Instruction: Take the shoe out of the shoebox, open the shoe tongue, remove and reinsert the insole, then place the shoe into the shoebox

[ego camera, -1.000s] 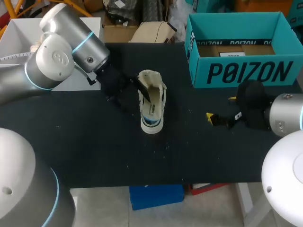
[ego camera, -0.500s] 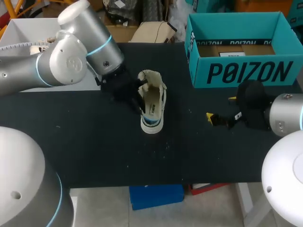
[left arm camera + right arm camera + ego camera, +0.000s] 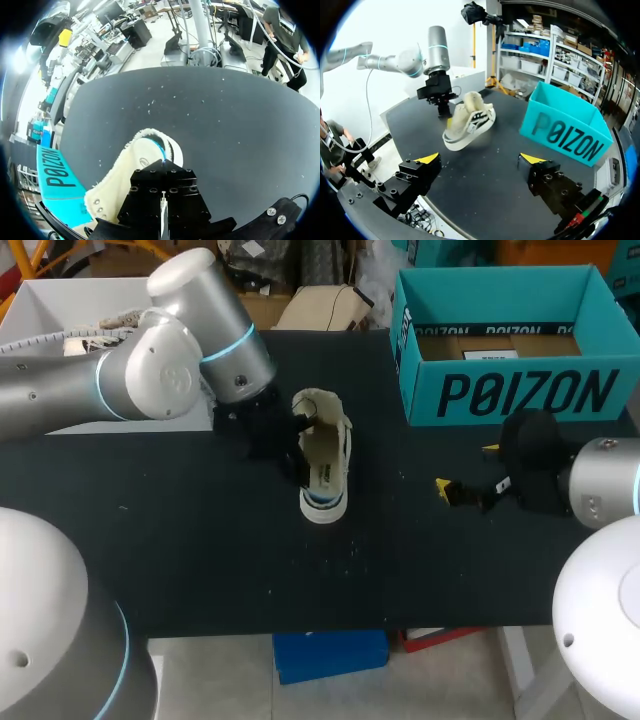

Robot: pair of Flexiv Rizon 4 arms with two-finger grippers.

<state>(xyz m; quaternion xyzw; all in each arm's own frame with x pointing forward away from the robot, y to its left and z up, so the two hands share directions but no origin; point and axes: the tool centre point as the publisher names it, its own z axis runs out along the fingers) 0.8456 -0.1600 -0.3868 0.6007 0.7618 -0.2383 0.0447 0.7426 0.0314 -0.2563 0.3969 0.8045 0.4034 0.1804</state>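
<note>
Centrally on the black table (image 3: 200, 560) sits the cream sneaker (image 3: 322, 455), sole down, heel toward the near edge and opening upward. The left gripper (image 3: 295, 445) is down at the sneaker's left side and seems to reach into the opening. It is closed, but with its end hidden there, I cannot tell whether it is holding anything. The right gripper (image 3: 480, 158) hovers well apart to the right, spread wide and empty, just before the teal shoebox (image 3: 505, 390) at the table's back right.

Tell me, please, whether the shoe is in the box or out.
Out: the shoe sits on the table, apart from the box.
</note>
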